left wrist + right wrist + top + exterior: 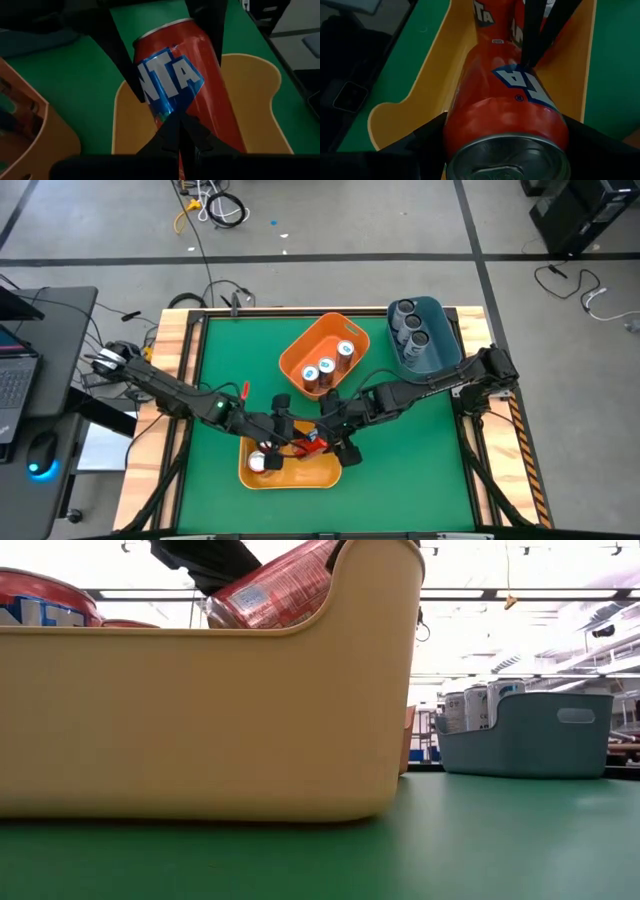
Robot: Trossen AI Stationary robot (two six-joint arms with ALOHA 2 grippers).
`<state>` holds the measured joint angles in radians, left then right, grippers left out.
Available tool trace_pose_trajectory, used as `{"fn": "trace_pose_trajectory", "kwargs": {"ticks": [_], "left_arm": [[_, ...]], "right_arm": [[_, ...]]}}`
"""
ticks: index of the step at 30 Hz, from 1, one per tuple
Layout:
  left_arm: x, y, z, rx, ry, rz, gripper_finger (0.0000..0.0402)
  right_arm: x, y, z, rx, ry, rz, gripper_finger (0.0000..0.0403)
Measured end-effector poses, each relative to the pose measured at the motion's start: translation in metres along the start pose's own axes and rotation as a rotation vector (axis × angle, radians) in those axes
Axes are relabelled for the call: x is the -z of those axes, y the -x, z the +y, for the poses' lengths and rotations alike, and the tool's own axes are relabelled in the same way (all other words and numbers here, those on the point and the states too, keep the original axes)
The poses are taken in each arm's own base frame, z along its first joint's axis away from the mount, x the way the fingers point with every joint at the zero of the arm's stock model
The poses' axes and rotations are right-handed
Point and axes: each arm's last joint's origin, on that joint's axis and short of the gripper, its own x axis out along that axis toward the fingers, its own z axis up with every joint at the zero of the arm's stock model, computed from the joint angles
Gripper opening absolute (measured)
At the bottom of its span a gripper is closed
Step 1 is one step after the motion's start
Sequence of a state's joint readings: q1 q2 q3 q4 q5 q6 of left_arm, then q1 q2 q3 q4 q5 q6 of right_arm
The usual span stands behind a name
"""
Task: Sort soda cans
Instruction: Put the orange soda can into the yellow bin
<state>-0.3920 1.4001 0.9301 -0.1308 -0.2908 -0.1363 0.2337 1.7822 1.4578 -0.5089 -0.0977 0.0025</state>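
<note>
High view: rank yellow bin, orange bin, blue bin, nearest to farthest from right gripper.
1. Yellow plastic bin, directly under the right gripper, at the table's front.
2. Orange plastic bin, just behind it, mid-table.
3. Blue plastic bin, back right corner.

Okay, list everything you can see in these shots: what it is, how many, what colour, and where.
red-orange soda cans: three, at the yellow bin; one gripped tilted above it, others inside
dark soda cans with pale tops: three, upright in the orange bin
whitish soda cans: three, upright in the blue bin
yellow bin: one, table's near middle
orange bin: one, table's middle
blue bin: one, far right corner
table: one, green top
laptop: one, dark, on a desk to the left
cables: a bundle, on the floor beyond
left gripper: shut, its tip against the held can
right gripper: closed around the held can
</note>
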Motion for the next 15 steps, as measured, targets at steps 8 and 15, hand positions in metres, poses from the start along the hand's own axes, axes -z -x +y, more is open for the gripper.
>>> {"fn": "trace_pose_trajectory", "kwargs": {"ticks": [8,15], "left_arm": [[0.011,-0.007,0.002,0.035,0.014,-0.025,0.0001],[-0.002,0.019,-0.002,0.099,-0.002,-0.028,0.0001]], "right_arm": [[0.001,-0.001,-0.002,0.010,-0.006,0.011,0.0292],[-0.005,0.001,-0.002,0.026,0.006,-0.041,0.0292]]}}
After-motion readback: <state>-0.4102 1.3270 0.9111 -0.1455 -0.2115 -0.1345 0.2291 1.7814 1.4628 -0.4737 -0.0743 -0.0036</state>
